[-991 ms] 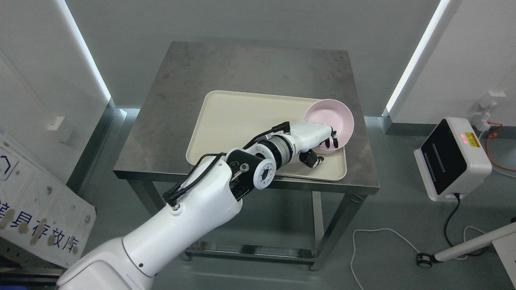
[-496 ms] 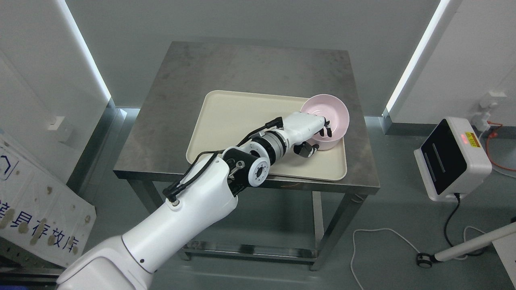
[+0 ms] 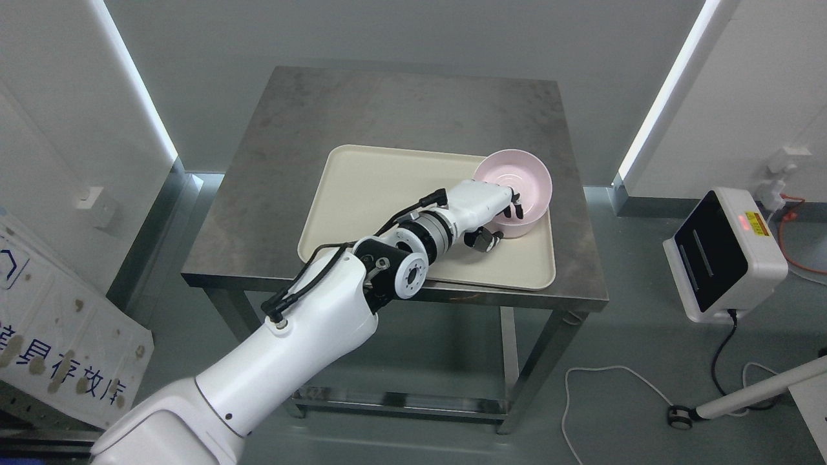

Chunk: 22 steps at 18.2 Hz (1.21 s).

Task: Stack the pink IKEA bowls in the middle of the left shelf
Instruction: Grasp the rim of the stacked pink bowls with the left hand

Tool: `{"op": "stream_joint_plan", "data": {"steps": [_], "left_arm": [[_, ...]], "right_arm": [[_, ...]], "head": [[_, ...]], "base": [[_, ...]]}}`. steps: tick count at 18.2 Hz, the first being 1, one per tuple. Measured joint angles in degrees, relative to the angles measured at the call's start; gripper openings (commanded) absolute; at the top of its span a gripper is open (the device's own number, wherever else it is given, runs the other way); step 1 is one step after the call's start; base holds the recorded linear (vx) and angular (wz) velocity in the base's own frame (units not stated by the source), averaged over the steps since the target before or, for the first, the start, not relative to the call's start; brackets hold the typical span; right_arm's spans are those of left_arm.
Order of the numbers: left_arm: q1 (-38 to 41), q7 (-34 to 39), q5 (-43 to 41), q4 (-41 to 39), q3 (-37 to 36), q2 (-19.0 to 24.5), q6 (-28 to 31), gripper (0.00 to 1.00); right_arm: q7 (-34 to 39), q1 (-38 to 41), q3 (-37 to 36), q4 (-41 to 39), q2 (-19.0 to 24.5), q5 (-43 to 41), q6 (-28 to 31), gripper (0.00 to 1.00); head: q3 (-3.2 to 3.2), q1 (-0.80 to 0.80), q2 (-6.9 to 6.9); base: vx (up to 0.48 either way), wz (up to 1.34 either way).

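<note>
Pink bowl [image 3: 517,187] clamped at its near rim by our left hand [image 3: 494,216] | levelled from tilted; shifted left over cream tray [image 3: 381,194] | we judge sideways move underway

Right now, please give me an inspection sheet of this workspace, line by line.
Surface: steel table, bare apart from a cream tray.
Job's things: one pink bowl at the tray's far right corner; no shelf in view.
Clutter: nothing seen.
Hands: left hand grips the bowl's near rim, fingers inside, thumb outside; right hand not in view.
Cables: black cable along the left arm; white cord on the floor.
Surroundings: white device at right; printed board at left.
</note>
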Motion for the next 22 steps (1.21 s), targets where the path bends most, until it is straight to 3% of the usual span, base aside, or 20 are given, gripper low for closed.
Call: {"op": "stream_joint_plan", "data": {"steps": [1, 3, 13, 22], "left_arm": [[-0.03, -0.30, 0.00, 0.17, -0.01, 0.00, -0.18, 0.09], [-0.03, -0.86, 0.06, 0.45, 0.25, -0.01, -1.30, 0.00], [0.63, -1.70, 0.46, 1.14, 6.58, 0.00, -10.62, 0.02], [6.88, -6.31, 0.59, -4.78, 20.02, 0.00, -23.18, 0.03]], "right_arm": [[0.00, 0.00, 0.00, 0.00, 0.00, 0.00, 0.00, 1.00], [0.00, 0.00, 0.00, 0.00, 0.00, 0.00, 0.00, 1.00], [0.00, 0.00, 0.00, 0.00, 0.00, 0.00, 0.00, 1.00], [0.00, 0.00, 0.00, 0.00, 0.00, 0.00, 0.00, 1.00]], "head": [[0.00, 0.00, 0.00], [0.00, 0.00, 0.00], [0.00, 0.00, 0.00], [0.00, 0.00, 0.00]], "base": [[0.000, 0.00], [0.000, 0.00], [0.000, 0.00], [0.000, 0.00]]}}
